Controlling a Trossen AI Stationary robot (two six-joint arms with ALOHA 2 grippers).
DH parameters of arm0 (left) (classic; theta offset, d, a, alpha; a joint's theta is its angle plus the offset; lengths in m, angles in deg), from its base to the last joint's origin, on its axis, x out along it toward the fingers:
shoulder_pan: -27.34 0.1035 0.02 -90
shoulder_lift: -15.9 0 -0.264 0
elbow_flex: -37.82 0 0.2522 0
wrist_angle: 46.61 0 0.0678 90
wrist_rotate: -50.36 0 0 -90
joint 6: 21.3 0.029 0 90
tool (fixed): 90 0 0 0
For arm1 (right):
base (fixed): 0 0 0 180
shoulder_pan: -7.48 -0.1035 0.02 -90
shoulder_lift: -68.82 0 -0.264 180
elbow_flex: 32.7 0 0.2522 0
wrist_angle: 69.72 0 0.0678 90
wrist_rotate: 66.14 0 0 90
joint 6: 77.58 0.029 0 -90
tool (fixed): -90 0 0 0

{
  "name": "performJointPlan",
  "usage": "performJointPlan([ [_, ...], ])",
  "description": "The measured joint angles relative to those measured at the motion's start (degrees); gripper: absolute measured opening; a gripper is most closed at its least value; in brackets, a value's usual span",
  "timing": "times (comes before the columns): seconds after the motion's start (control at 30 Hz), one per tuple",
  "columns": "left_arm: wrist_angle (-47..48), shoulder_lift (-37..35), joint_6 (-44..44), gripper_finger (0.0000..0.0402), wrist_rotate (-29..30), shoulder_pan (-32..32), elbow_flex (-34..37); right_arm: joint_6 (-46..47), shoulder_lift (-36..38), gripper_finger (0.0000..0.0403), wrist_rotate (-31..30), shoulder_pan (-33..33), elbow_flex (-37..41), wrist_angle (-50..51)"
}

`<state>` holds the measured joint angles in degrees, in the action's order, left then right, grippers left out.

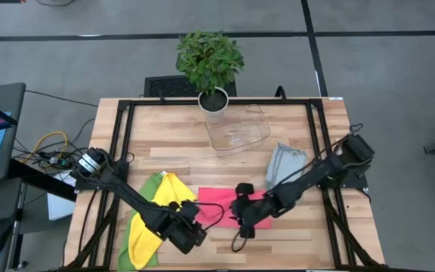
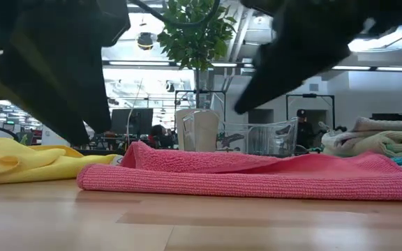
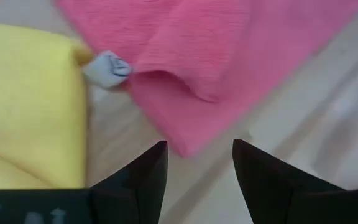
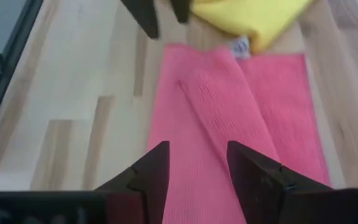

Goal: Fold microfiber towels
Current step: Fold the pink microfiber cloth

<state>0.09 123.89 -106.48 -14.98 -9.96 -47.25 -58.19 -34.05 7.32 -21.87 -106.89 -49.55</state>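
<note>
You have the wooden table (image 1: 165, 125) carrying a clear tray (image 1: 238, 130) at its far middle. Near centre lies your pink towel (image 1: 216, 204), folded flat; a yellow towel (image 1: 168, 198) sits just left, grey ones (image 1: 283, 164) right. Your left gripper (image 3: 196, 171) hovers parted and empty at the pink towel's left edge; your right gripper (image 4: 193, 167) hangs over it, parted, empty.
</note>
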Motion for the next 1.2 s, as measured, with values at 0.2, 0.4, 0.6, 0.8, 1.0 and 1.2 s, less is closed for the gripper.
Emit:
performJointPlan([
  [0.2, -3.97, -0.05, -1.31, 0.0174, 0.75, 0.00, 4.48, -6.96, -7.92, 0.0180, 1.30, 0.91, -7.60, -1.25],
  [0.4, -7.21, -0.03, -4.28, 0.0174, 1.39, 0.02, 7.70, -9.22, -14.96, 0.0179, 1.62, 2.14, -14.77, -0.88],
  [0.6, -8.22, -0.04, -7.41, 0.0174, 1.73, 0.04, 9.83, -9.11, -20.13, 0.0169, 1.62, 3.42, -19.54, -1.00],
  [0.8, -10.00, -0.22, -8.57, 0.0174, 2.37, 0.01, 10.91, -7.24, -22.03, 0.0159, 2.06, 3.65, -20.13, 1.32],
  [1.0, -10.24, -0.22, -8.90, 0.0174, 2.78, 0.00, 10.96, -6.95, -21.96, 0.0114, 2.01, 3.69, -20.13, 3.73],
  [1.2, -10.30, -0.18, -8.94, 0.0174, 2.80, 0.02, 10.96, -6.89, -21.23, 0.0067, 2.10, 3.68, -20.11, 4.52],
])
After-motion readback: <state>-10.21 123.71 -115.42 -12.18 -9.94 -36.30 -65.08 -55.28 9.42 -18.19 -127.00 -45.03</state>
